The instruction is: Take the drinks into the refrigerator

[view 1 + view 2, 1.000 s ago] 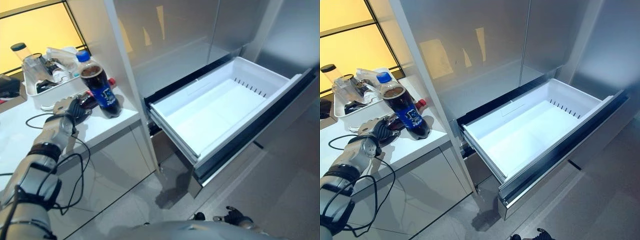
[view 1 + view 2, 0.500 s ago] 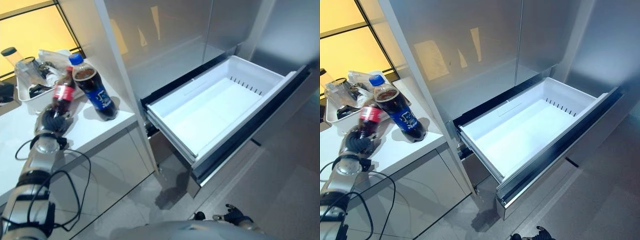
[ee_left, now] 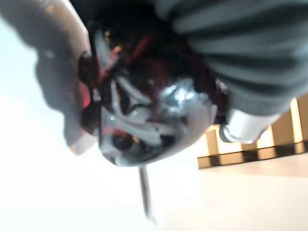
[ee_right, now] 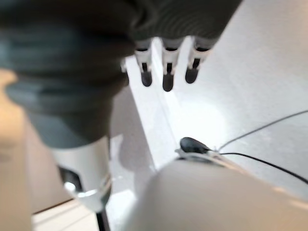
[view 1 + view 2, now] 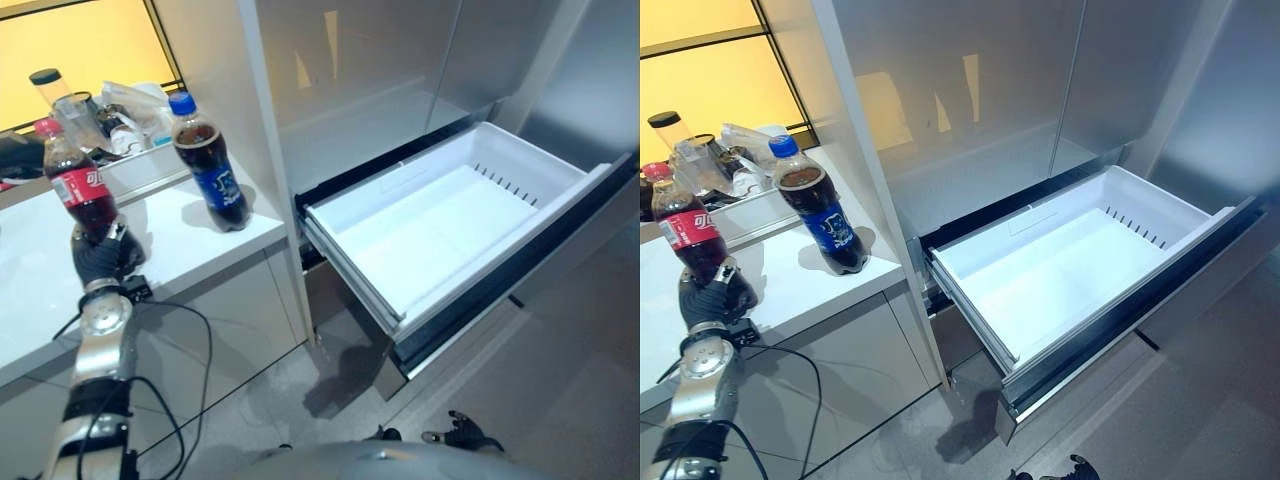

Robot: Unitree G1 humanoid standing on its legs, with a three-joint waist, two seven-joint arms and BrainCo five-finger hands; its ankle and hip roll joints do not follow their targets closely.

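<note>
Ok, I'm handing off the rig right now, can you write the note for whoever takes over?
Left hand: shut on the red-label cola bottle, held upright above the white counter.
Right hand: hanging low by the floor, fingers straight, holding nothing.
Blue-label cola bottle: standing upright on the counter near its edge, next to the refrigerator.
Refrigerator drawer: pulled open, nothing in it.
Done: drawer open, first bottle picked up.
Left: carry the red-label bottle to the drawer and set it in, then fetch the blue-label bottle; likely close the drawer after.

Two bottles: one (image 5: 213,165) upright on the counter (image 5: 170,235), other (image 5: 76,185) raised left, open drawer (image 5: 440,230) right.
</note>
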